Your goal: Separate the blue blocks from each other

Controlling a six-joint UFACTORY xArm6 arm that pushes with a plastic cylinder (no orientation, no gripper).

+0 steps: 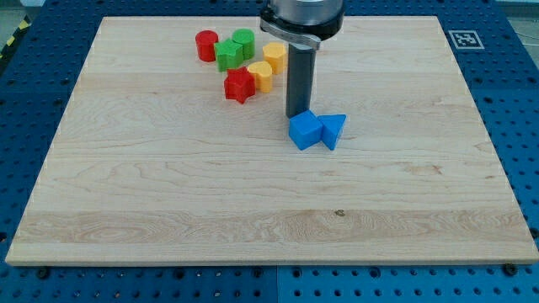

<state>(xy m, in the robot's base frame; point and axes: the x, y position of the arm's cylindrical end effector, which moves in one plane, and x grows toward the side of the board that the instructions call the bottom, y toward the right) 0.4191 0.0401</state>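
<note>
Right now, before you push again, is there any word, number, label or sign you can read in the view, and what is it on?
No words, brand names or numbers can be read anywhere in the view.
The only sign is a black-and-white square marker at the board's top right corner in the view; it is a coded pattern, not text.
The blue cube, blue wedge and the other blocks carry no print.

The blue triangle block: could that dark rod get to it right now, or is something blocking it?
Probably not directly. My tip sits at the blue cube's top-left edge, and the blue triangular block lies against the cube's right side, so I would likely go around.
</note>
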